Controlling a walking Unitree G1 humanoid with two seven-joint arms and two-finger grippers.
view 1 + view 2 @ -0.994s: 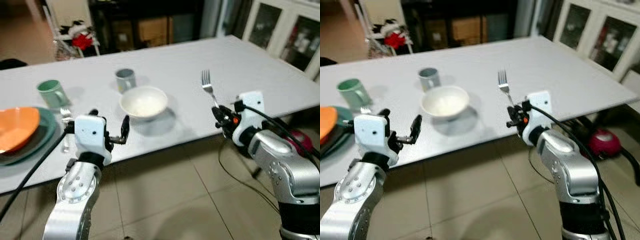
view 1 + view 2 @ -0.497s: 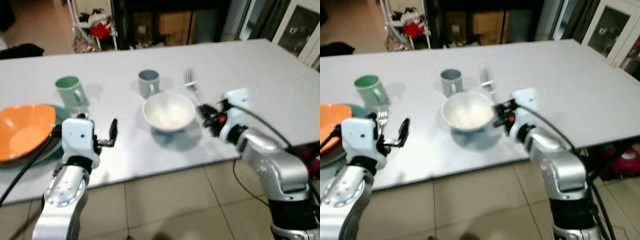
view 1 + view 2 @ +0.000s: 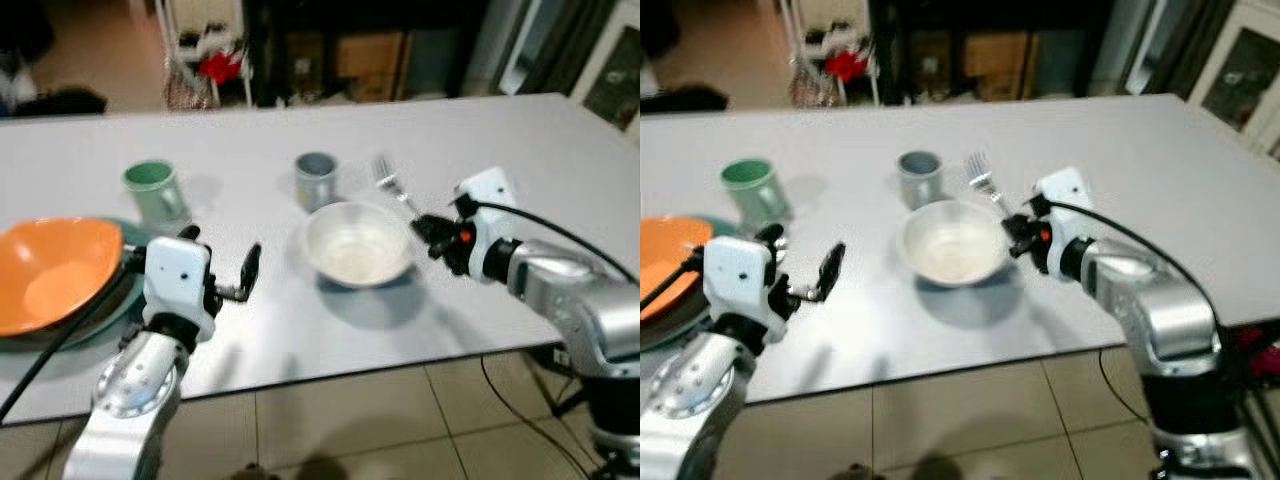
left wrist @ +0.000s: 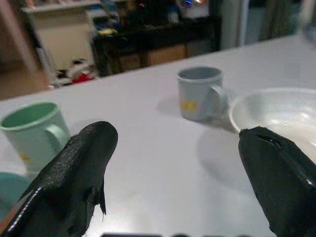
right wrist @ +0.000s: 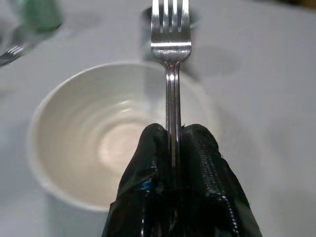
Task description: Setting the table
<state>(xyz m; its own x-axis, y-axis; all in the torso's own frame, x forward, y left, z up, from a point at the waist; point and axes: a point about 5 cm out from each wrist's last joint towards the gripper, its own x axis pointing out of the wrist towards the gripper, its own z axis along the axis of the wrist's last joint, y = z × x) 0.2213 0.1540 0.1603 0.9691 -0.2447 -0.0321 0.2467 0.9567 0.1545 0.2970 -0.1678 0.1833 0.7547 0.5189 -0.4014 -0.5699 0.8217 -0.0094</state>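
The right gripper [image 5: 173, 148] has its fingers [image 5: 200, 163] pressed together on the handle of a metal fork [image 5: 171, 54]. The handle runs up out of the seam between the two pads, and the tines point away from the wrist, out over the far rim of the white bowl [image 3: 357, 243]. In the head views the fork [image 3: 984, 181] rises at a slant from the gripper, just beside the white bowl on the robot's right, its tines near the grey mug [image 3: 315, 179] that stands just behind the white bowl.

The left gripper [image 3: 225, 285] hovers above the tabletop [image 3: 500, 140] on the robot's left of the white bowl, fingers [image 4: 79, 173] spread well apart with nothing between them. Its wrist view looks across the tabletop to the grey mug, the near rim of the white bowl and a green mug [image 4: 34, 131].

The lower end of the fork's handle is buried between the black pads and cannot be seen. The head views are soft with blur, so the tines are hard to count there; the right wrist view shows them sharply. An orange bowl [image 3: 55, 275] sits on a teal plate [image 3: 115, 305] further to the left of the white bowl, cut off by the picture's edge. A second fork [image 5: 12, 52] lies blurred on the tabletop beyond the white bowl in the right wrist view
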